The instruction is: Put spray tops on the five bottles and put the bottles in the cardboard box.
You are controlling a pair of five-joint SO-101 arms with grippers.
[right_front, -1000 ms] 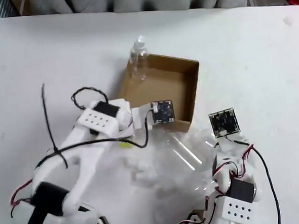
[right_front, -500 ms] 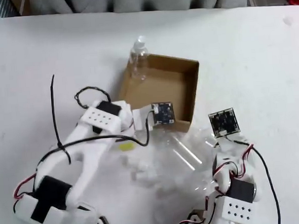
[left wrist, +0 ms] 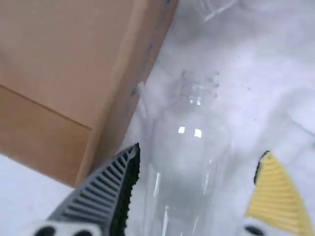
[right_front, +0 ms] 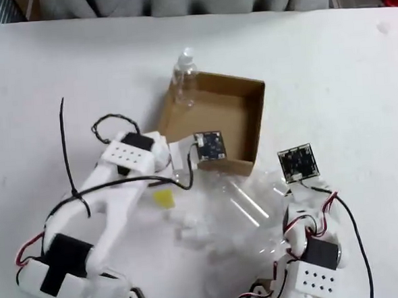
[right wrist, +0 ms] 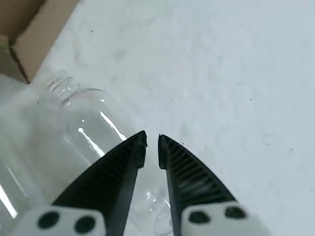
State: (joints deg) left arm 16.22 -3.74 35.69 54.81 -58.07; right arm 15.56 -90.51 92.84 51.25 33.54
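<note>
From the high view, the cardboard box (right_front: 241, 119) sits open near the middle of the white table (right_front: 336, 66), and one upright bottle (right_front: 183, 79) with a spray top on it stands at the box's far left corner; whether it is inside the wall or just outside cannot be told. Nearer than the box, between the two arms, lies a heap of clear bottles (right_front: 243, 204) on their sides, too glassy to count. The left arm (right_front: 114, 195) bends in toward the box's near left corner, with a loose black cable (right_front: 65, 150) arching over it. The right arm (right_front: 310, 257) is folded at the near edge beside the heap. The left wrist view gives what the high one cannot. The left gripper (left wrist: 199, 152) is spread wide, its dark ribbed finger (left wrist: 110, 191) and yellow finger (left wrist: 273, 194) on either side of an uncapped bottle (left wrist: 189, 142). That bottle lies just beside the box's outer wall, its bare threaded neck pointing away from the camera, and contact with either finger cannot be made out. In the right wrist view, the right gripper (right wrist: 150, 146) has its two black fingers drawn almost together with only a slit between and nothing in them. It hangs over another lying bottle (right wrist: 88, 125), also with a bare threaded neck, whose mouth points toward a corner of the box.
</note>
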